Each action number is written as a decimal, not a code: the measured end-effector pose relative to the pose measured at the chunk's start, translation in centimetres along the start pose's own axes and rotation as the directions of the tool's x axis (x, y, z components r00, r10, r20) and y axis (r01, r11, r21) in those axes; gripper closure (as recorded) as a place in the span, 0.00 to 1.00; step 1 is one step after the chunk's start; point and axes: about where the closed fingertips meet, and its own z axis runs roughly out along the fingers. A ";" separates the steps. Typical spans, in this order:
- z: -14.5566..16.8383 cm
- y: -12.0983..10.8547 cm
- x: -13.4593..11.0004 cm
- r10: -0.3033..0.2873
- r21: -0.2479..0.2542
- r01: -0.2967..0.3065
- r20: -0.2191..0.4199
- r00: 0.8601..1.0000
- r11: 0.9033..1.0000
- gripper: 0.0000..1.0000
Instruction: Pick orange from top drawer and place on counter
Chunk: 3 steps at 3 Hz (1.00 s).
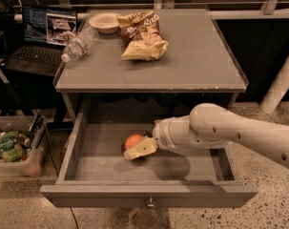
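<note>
Tool sits low in the top drawer, right against the near side of the orange, lined up to grab it, not clamped yet; counter, above and beyond, is the drop spot.

Chip bag beside bowl and lying water bottle; laptop further left.

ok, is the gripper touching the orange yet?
Cannot tell. In the camera view the gripper overlaps the orange at its lower right edge inside the top drawer; no gap shows, but contact isn't plain.
</note>
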 end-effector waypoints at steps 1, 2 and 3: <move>1.7 -0.4 1.3 0.010 0.018 -0.010 -0.025 1.000 1.000 0.00; 3.8 -0.9 2.7 0.016 0.041 -0.014 -0.048 0.999 0.999 0.00; 4.3 -1.0 2.3 0.011 0.036 -0.009 -0.040 0.999 0.999 0.00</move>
